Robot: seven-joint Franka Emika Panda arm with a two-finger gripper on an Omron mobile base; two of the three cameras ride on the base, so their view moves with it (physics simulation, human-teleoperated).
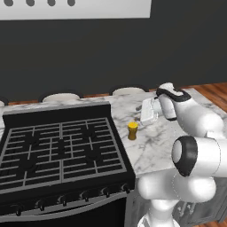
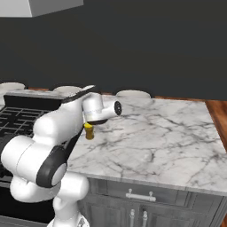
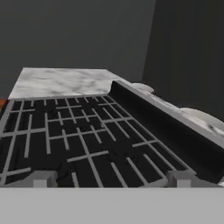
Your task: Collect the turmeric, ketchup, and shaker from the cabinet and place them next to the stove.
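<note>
The turmeric (image 1: 132,131) stands upright on the marble counter (image 2: 168,137), near the counter's edge that meets the stove (image 1: 57,150), apart from the range. The pincer (image 1: 148,110) hangs above the counter beyond the jar, jaws spread wide, holding nothing, facing across the stove grates (image 3: 78,140).

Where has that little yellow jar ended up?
The turmeric stands upright on the marble counter, just right of the stove in the left base view, with the gripper above and behind it.
</note>
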